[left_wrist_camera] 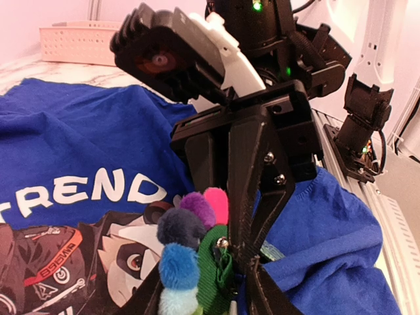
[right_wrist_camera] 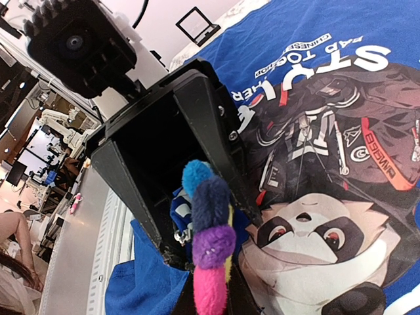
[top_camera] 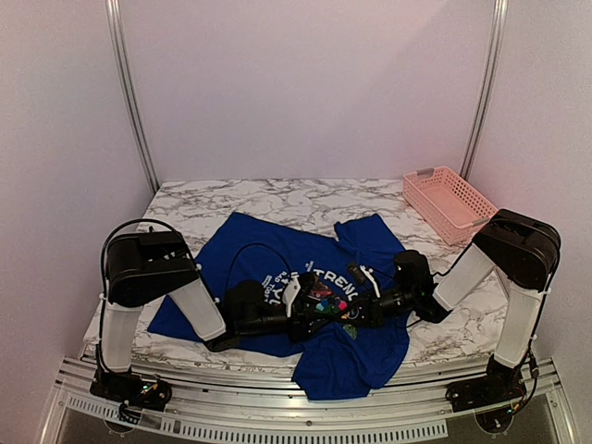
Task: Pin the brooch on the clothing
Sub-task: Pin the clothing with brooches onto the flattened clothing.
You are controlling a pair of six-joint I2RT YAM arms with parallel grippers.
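Brooch [right_wrist_camera: 209,243] held by closed right claw [left_wrist_camera: 231,259] above clothing [top_camera: 268,245]; left claw [right_wrist_camera: 190,226] state unclear.

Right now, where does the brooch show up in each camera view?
Top external: brooch low centre, over the blue T-shirt.
Left wrist: bottom centre, just right of the cartoon print.
Right wrist: bottom centre, left of the cartoon face.
Shared landmark: the T-shirt's white lettering.

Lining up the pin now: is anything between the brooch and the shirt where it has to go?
Nothing visible is in the way. The brooch is held in the right claw, close against the left claw, right over the shirt print. Only the claws themselves crowd that spot.
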